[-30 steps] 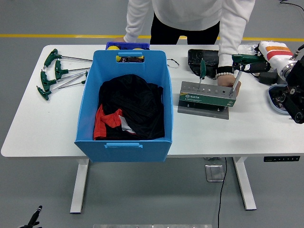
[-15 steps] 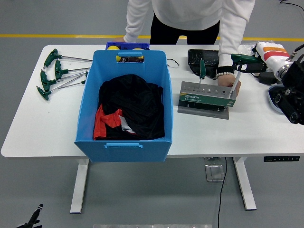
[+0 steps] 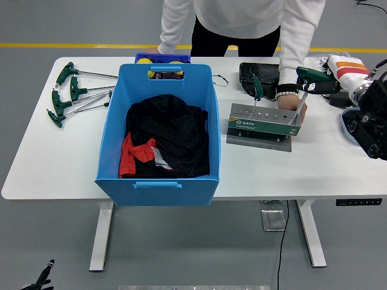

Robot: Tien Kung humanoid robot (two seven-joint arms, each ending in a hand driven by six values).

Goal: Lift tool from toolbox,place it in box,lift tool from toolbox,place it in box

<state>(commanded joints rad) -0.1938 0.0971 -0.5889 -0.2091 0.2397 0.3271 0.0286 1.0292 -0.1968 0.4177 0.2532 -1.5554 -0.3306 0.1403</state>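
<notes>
At the bench's far right edge: right hand [image 3: 338, 71] wrapped round the green handle of a T-handle hex key [image 3: 307, 81], shaft tip just at the tool rack [image 3: 261, 122].
No higher than a second ago, not yet free for carrying to the blue box [image 3: 158, 136]. Rack steadied by a person's hand [image 3: 296, 104]. Second key [image 3: 256, 89] standing in the rack.

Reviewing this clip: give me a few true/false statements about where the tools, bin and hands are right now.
1. The blue bin holds dark clothing. True.
2. Loose T-handle tools lie right of the bin. False: left of it.
3. A person's hand rests on the tool stand. True.
4. The stand holds no tools. False: one green-handled tool stands in it.
5. The right robot hand holds a green-handled tool. True.
</notes>
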